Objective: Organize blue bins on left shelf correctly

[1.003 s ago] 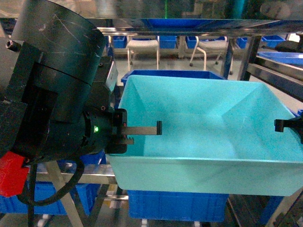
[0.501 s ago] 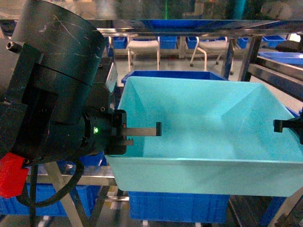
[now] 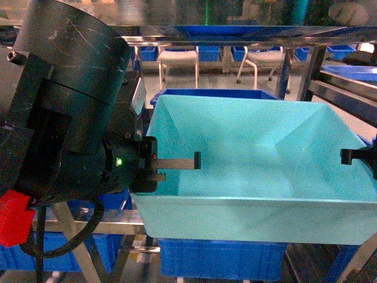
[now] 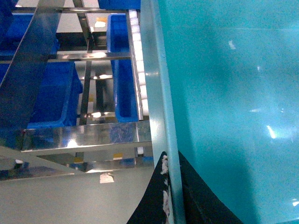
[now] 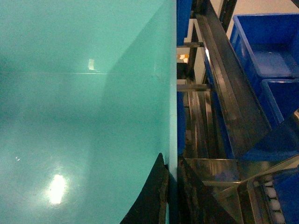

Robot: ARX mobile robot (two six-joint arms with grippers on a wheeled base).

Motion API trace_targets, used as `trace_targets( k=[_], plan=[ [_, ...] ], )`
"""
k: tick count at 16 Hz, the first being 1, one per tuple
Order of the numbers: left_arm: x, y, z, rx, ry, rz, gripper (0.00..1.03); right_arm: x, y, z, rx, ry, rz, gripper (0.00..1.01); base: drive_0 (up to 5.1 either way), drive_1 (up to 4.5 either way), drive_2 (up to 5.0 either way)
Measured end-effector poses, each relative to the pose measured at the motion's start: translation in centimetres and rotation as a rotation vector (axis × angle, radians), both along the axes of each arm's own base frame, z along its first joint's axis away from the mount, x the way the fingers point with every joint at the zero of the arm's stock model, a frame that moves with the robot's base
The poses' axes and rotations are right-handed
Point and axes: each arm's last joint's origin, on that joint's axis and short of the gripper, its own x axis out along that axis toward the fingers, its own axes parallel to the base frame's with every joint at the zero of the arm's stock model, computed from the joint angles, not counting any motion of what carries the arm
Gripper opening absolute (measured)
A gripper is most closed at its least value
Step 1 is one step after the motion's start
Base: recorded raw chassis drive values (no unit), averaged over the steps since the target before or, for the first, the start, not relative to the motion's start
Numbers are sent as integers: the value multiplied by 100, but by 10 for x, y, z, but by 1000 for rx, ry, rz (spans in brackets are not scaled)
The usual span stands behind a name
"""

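Gripping opposite rims of the turquoise bin [image 3: 247, 171], the left gripper [image 4: 170, 191] and right gripper [image 5: 172, 196] clamp its walls. Steel shelf rails [image 4: 79, 137] and royal-blue crates [image 4: 51, 95] lie below.

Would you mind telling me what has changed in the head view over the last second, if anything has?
Very little. The turquoise bin sits marginally lower against the shelf rails than a second ago; the shift is too slight to call a clear move. Nothing was taken hold of or let go. The left claw and right claw each stay clamped on a side wall of the bin, held over the dark blue crates.
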Motion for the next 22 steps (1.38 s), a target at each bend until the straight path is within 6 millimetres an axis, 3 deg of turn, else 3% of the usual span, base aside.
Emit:
trace_targets(
  k=[12, 19, 20, 22],
  plan=[
    [3, 2, -1, -1, 14, 4, 2, 0, 0, -1, 1, 7, 3, 2, 3, 99, -94],
    [57, 5, -33, 11, 83, 30, 2, 55, 13, -26, 0, 74, -12, 2, 0, 0, 0],
    [79, 6, -41, 42, 93, 44, 2, 80, 22, -36, 13, 120, -16, 2, 0, 0, 0],
    [95, 10, -54, 47, 134, 56, 2, 95, 27, -50, 5, 180, -21, 2, 0, 0, 0]
  ],
)
